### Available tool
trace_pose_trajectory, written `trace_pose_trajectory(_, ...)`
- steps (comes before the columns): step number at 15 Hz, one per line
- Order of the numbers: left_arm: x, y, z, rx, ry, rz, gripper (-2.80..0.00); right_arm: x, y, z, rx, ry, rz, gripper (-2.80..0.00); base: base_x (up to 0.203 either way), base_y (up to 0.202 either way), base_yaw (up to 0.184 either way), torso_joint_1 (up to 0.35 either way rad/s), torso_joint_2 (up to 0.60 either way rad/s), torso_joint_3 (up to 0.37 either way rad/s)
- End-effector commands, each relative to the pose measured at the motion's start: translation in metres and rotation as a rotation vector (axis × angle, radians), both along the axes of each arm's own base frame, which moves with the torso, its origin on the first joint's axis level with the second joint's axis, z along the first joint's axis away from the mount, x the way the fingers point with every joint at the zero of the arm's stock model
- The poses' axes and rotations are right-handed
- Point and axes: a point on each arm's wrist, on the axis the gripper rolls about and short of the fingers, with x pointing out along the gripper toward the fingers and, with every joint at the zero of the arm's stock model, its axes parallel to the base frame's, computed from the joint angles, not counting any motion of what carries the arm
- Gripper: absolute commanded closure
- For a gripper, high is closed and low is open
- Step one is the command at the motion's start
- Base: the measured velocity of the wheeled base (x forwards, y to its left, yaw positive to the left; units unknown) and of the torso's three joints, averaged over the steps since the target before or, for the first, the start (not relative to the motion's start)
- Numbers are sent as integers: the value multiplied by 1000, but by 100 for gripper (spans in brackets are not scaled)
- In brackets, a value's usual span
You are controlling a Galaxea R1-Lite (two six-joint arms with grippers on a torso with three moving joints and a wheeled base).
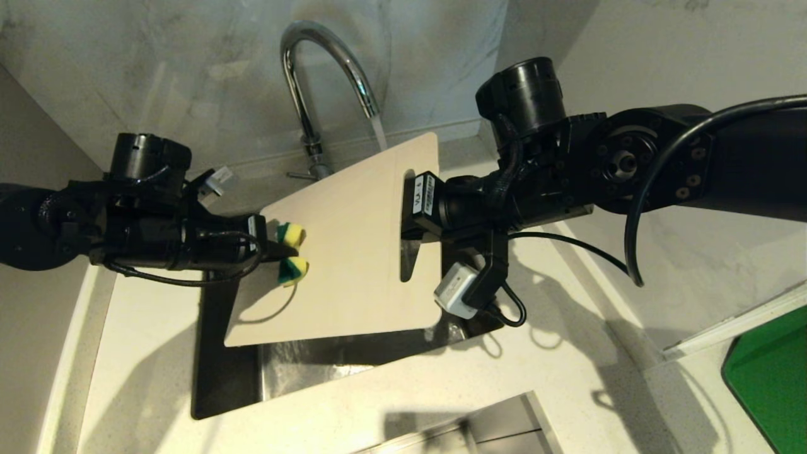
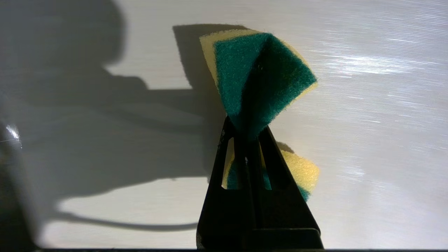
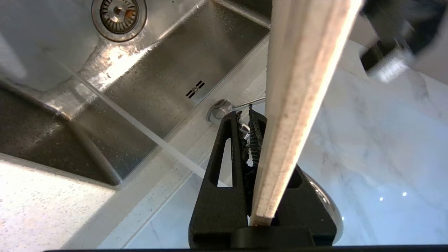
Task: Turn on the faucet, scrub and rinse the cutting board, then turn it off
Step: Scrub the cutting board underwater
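Observation:
My right gripper (image 1: 413, 217) is shut on the cutting board (image 1: 353, 252), a beige board with a handle slot, and holds it tilted over the sink. In the right wrist view the board's thin edge (image 3: 297, 87) runs between the jaws of the right gripper (image 3: 249, 119). The chrome faucet (image 1: 301, 101) stands behind, and water (image 1: 378, 132) runs from its spout into the sink behind the board. My left gripper (image 1: 277, 251) is shut on a folded yellow-green sponge (image 1: 291, 234) at the board's left edge. The left wrist view shows that sponge (image 2: 259, 73) pinched in the left gripper (image 2: 246, 131) against the board's face (image 2: 350, 140).
The steel sink (image 1: 315, 366) lies under the board, with its drain (image 3: 119, 14) and a thin stream of water (image 3: 140, 129) across it. A white counter surrounds the sink, with marble wall behind. A green flat thing (image 1: 769, 378) lies at the far right.

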Motion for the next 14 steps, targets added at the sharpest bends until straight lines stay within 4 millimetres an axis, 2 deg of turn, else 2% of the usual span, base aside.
trace_pose_trajectory(1, 13, 28, -25, 10, 45, 61, 0, -2, -1, 2, -2, -13, 10, 0, 0, 0, 0, 0, 0, 0)
trace_pose_trajectory(5, 20, 79, -45, 19, 67, 122, 0, -3, -2, 2, -3, -12, 10, 0, 0, 0, 0, 0, 0, 0)
trace_pose_trajectory(9, 18, 114, -49, 33, 56, 155, 0, -5, -3, 5, 1, -16, 8, 0, 0, 0, 0, 0, 0, 0)
trace_pose_trajectory(11, 16, 111, -40, 26, 26, 138, 0, -5, -3, 5, 1, -16, 8, 0, 0, 0, 0, 0, 0, 0)
trace_pose_trajectory(14, -2, 75, -14, -11, -27, 53, 0, -5, -3, 6, 3, -19, 8, 0, 0, 0, 0, 0, 0, 0)
